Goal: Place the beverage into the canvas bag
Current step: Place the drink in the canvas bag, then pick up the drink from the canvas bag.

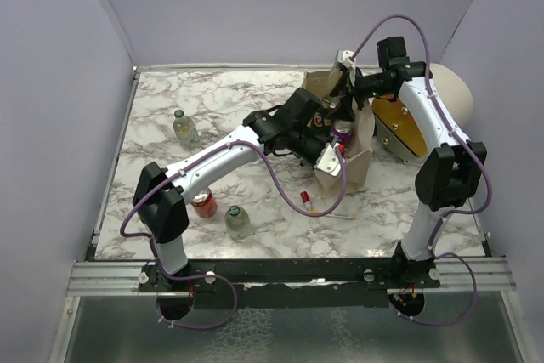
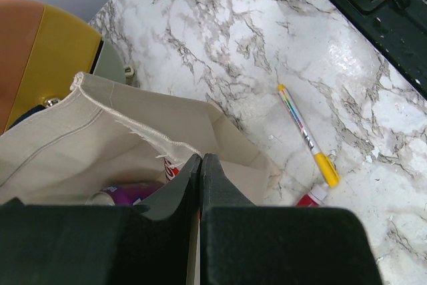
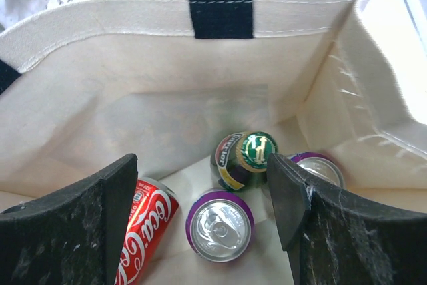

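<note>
Marble counter (image 1: 212, 99), canvas bag (image 1: 361, 155) right of centre. Left claw (image 2: 201, 159) pressed together at its rim, probably steadying the mouth. Right claw (image 3: 201, 165) spread above the opening. Green bottle (image 3: 250, 151) sits upright inside among cans (image 3: 219, 225), so I'd judge it delivered.

Beige canvas bag (image 3: 167, 51) upright, mouth wide open, navy handle stitched at the rim. On the bottom inside: green capped bottle (image 3: 243, 158) standing, red cola can (image 3: 143, 221) leaning beside it, purple can (image 3: 219, 223) upright in front, second purple can (image 3: 319, 165) partly hidden at the bottle's other side.
</note>
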Motion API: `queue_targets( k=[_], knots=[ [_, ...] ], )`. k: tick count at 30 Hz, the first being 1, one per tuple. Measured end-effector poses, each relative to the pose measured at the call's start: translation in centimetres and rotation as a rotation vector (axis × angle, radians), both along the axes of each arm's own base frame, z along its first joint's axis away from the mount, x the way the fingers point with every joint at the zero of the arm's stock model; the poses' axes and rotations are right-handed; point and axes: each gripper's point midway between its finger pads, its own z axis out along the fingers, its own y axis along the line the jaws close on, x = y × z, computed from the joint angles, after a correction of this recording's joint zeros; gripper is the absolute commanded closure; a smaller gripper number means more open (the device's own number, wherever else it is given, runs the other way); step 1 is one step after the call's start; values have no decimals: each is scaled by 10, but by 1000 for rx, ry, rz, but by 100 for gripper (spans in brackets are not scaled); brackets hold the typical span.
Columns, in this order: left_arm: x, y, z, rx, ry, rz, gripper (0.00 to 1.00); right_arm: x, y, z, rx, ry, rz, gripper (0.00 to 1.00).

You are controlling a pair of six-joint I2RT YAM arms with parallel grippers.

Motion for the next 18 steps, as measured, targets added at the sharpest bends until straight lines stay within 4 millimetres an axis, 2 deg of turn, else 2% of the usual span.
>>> queue_targets(
  k=[8, 13, 18],
  knots=[
    [0, 0, 0, 0, 0, 0, 100, 9, -7, 28, 38, -9, -55, 24],
    [2, -1, 3, -3, -6, 5, 90, 4, -9, 39, 50, -2, -76, 24],
    [6, -2, 10, -6, -14, 26, 80, -5, -11, 59, 65, -23, -91, 25]
  ],
)
